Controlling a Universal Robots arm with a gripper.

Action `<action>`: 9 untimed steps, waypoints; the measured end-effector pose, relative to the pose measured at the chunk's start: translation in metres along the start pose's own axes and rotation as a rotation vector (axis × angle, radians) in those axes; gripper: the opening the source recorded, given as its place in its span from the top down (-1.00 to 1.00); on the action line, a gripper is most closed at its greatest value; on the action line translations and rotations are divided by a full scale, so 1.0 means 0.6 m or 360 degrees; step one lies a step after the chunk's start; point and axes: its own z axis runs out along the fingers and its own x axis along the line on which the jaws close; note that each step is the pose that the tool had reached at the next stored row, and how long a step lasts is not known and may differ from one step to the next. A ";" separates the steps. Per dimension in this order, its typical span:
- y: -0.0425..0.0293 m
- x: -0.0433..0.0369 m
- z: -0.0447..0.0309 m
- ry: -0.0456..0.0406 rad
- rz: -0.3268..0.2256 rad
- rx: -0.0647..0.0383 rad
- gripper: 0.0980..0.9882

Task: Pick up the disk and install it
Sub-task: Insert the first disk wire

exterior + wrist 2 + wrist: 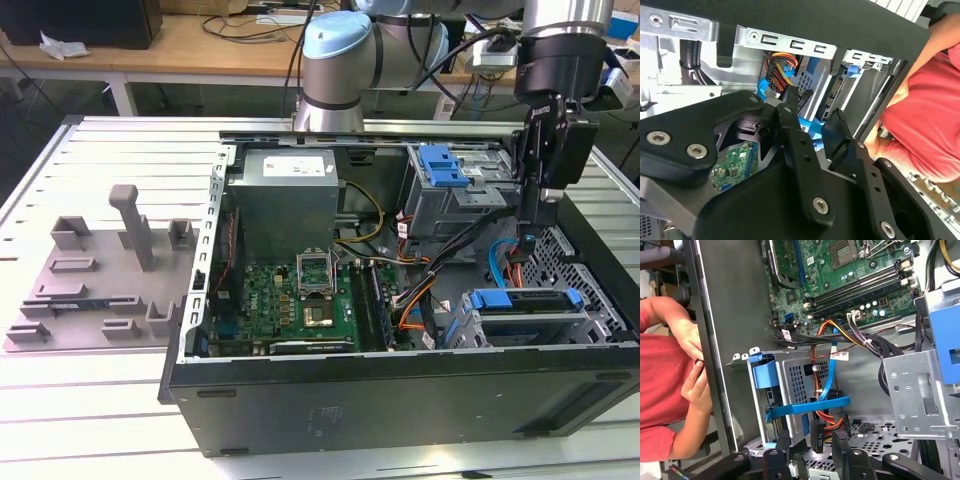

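With the exterior view read as a clock face centred on the gripper (pixel 527 235), the disk (pixel 525 303) in its bay blocks 6 o'clock, and orange and blue cables (pixel 512 268) hang between the two. The grey drive cage (pixel 455 195) stands close at 9 to 10 o'clock, while bare perforated floor (pixel 562 268) lies open at 4 o'clock. In the first wrist view a person's hands (pixel 692 365) crowd the case wall (pixel 722 340) from outside.

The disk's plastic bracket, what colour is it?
Blue; the bracket shows best in the exterior view.
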 end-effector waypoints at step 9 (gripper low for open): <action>0.006 -0.020 0.003 0.0063 0.0004 0.0012 0.38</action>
